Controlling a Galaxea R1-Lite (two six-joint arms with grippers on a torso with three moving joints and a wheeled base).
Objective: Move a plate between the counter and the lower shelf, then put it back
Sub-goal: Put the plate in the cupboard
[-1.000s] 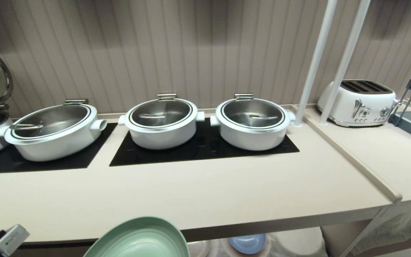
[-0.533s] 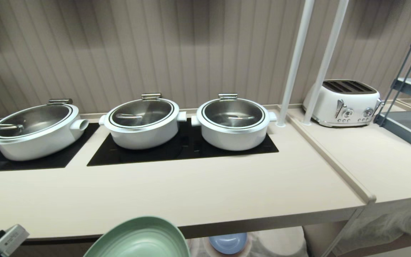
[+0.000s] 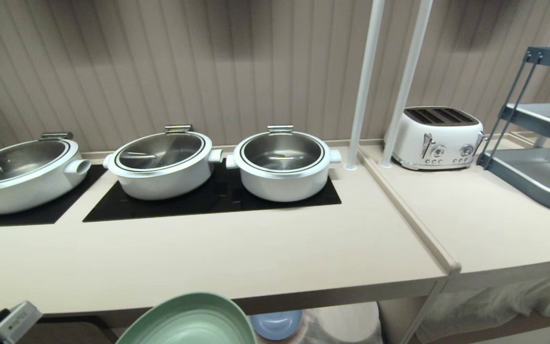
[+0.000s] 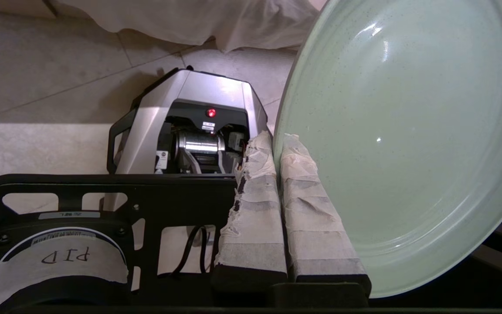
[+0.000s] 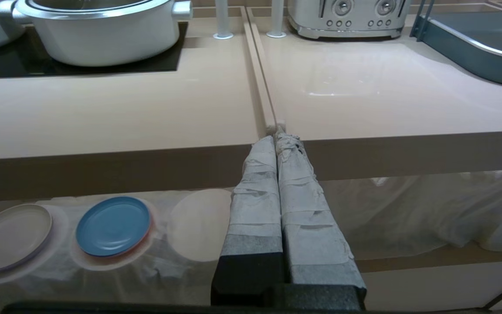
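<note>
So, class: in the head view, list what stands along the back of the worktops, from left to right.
Three white pots → → → two white poles → → toaster → grey-blue rack.

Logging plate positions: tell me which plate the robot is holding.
The green plate, pinched at its rim by the left gripper. The blue plate and beige plate lie on the lower shelf.

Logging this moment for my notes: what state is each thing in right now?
Plate: held on edge at its rim, off the counter.
Left gripper: shut on the plate.
Right gripper: shut, empty, before the counter edge.
Three pots: lids closed.
Blue plate: lying flat on the lower shelf.
Toaster: slots empty.
</note>
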